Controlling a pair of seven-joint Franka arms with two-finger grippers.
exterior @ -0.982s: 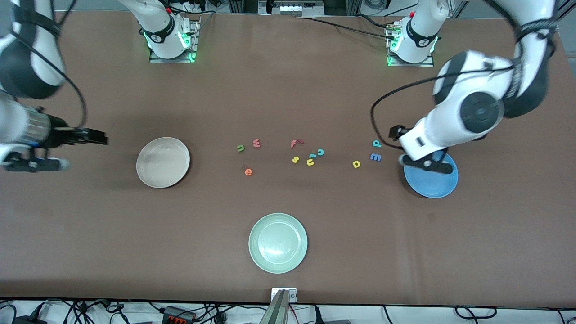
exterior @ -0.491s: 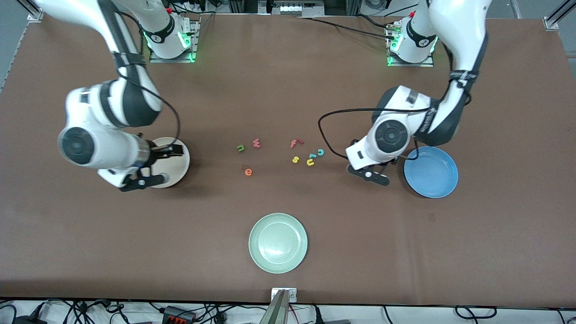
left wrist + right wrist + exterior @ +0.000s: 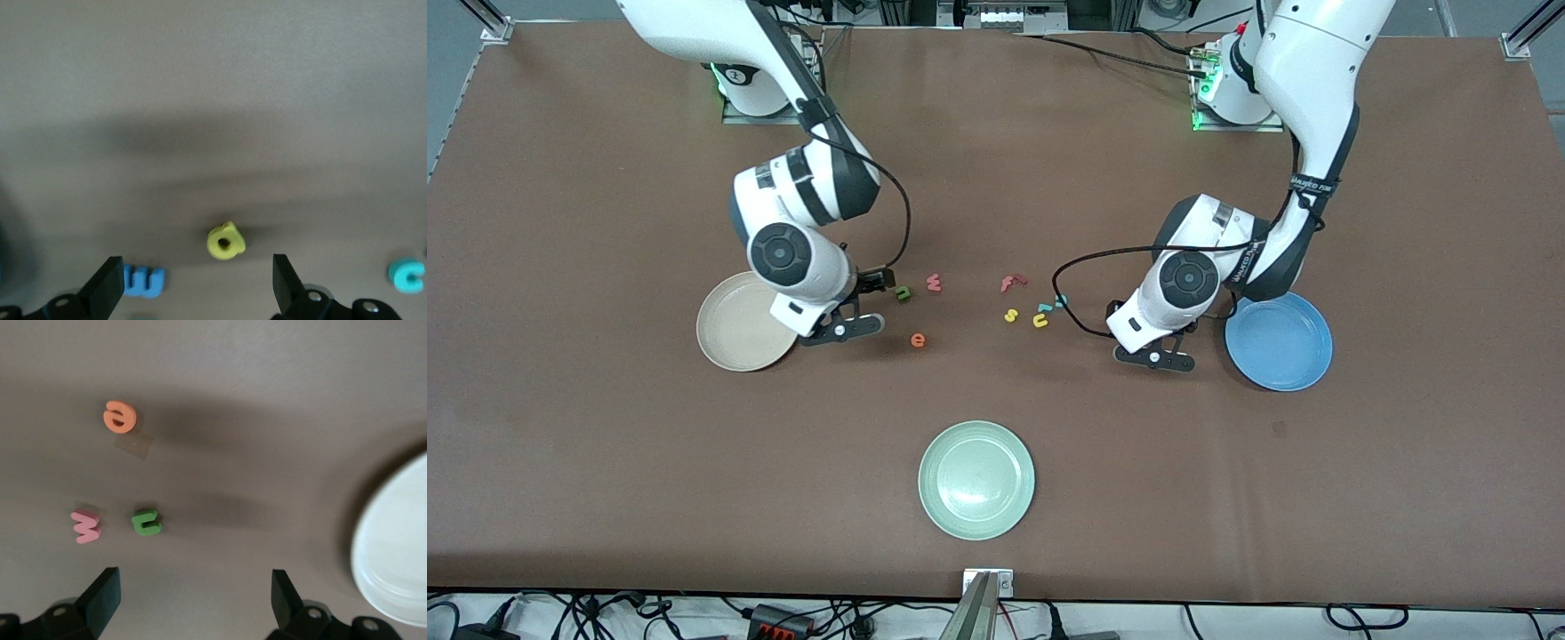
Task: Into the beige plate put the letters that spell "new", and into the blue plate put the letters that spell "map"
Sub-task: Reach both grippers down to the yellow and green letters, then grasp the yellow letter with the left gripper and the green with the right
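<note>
A: Over the bench's middle, why did both arms hang low?
B: Each tool stood spread above its word: the left tool (image 3: 193,293) over the yellow a (image 3: 225,241) near the blue plate (image 3: 1303,366), the right tool (image 3: 193,603) over the green n (image 3: 146,522) beside the beige plate (image 3: 725,342). Both plates lay empty.

Right gripper (image 3: 879,283) beside green n (image 3: 903,292); left gripper (image 3: 1158,331) beside blue plate (image 3: 1285,351).
</note>
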